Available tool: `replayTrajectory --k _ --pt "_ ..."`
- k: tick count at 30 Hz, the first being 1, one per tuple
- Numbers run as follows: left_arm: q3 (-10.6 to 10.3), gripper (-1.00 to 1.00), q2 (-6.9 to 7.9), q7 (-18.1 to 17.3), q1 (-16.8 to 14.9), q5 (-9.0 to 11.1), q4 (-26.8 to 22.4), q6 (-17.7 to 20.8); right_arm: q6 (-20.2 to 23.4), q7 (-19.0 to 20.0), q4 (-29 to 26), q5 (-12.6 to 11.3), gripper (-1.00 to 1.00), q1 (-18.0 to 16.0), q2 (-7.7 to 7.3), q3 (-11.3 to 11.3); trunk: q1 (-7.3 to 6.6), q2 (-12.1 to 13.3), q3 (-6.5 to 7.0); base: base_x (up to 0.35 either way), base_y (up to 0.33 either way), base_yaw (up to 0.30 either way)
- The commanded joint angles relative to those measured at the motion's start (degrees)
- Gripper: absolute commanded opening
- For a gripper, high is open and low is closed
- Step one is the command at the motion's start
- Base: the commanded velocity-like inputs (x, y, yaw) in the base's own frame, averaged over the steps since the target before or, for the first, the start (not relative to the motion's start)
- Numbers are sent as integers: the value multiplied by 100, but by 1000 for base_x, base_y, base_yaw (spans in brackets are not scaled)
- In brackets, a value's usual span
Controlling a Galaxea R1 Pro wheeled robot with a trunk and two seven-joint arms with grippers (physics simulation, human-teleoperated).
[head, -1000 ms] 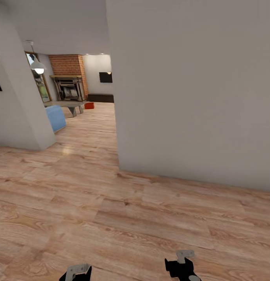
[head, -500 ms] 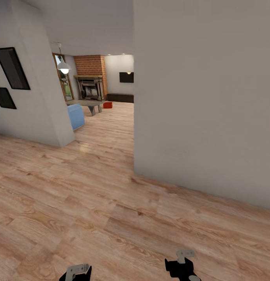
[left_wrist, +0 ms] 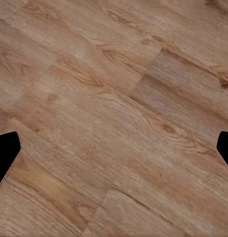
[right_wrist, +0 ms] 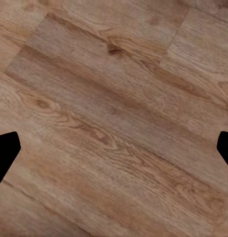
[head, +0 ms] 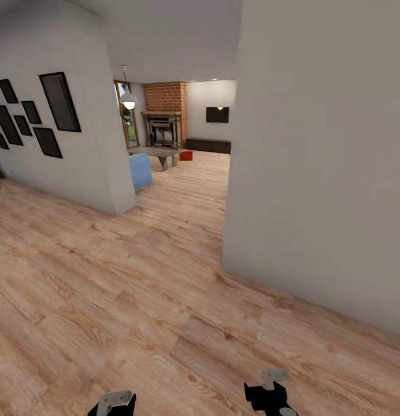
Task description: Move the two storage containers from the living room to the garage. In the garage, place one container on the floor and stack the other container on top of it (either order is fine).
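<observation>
One storage container (head: 186, 155) sits far off on the living room floor beside the low table (head: 159, 153); nothing is fetched yet (both grippers spread wide, empty, over planks).

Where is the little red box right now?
In the head view, the red storage container sits far off on the wood floor, beside the low table, before the brick fireplace.

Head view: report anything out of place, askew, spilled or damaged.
Nothing stands out. The wood floor shows no spills, the picture frames hang on the wall, and one red-orange container sits on the floor by the low table, near the fireplace.
</observation>
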Motion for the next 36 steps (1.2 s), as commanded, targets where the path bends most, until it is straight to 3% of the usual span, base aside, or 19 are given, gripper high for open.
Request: replayTrajectory --k 1,36 --pt "48 100 -7 -46 -6 -28 4 -15 -15 -31 4 -1 100 -3 -1 31 4 -3 -6 347 0 285" --pt "48 100 -7 -46 -6 -28 4 -15 -15 -31 4 -1 100 -3 -1 31 4 -3 -6 347 0 285"
